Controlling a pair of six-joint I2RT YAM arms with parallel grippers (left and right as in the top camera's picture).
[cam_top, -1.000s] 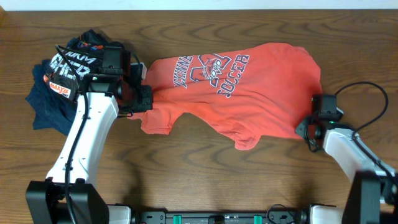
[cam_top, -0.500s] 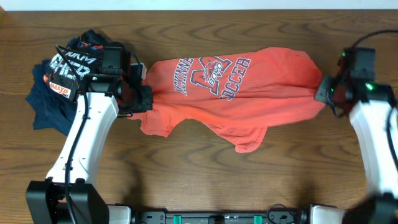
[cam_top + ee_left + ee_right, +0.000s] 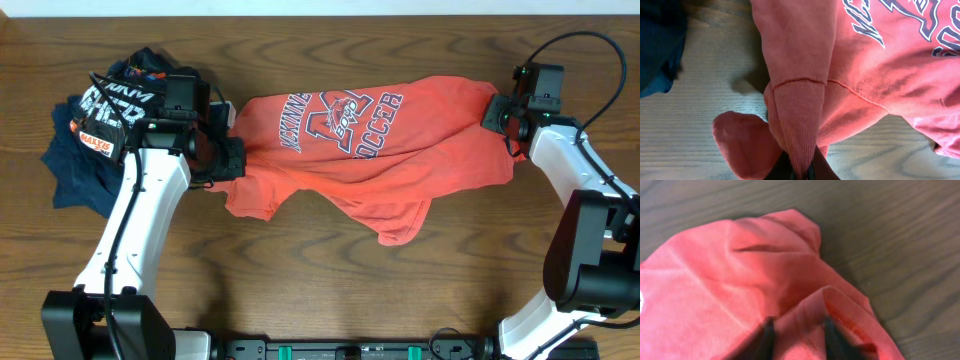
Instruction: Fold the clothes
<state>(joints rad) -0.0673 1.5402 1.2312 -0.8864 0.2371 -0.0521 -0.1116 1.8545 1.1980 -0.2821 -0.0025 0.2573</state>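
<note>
Three singles, two pairs.
One coral-red T-shirt (image 3: 370, 150) at centre; one heap of dark navy clothes (image 3: 75, 150) upper left, its garments too bunched to count; one wooden worktop (image 3: 320, 280). Two white arms, left arm (image 3: 140, 230) and right arm (image 3: 565, 160), each bearing one tool: left tool (image 3: 234, 159), right tool (image 3: 497, 111).

Wooden table (image 3: 330, 290) — dark grain, even light

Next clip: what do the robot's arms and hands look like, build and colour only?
Both arms have white links joined by boxy black joint housings. A black cable runs along the left arm; another loops out from the right arm. The left hand and right hand are black with narrow dark fingers. No markings are readable.
</note>
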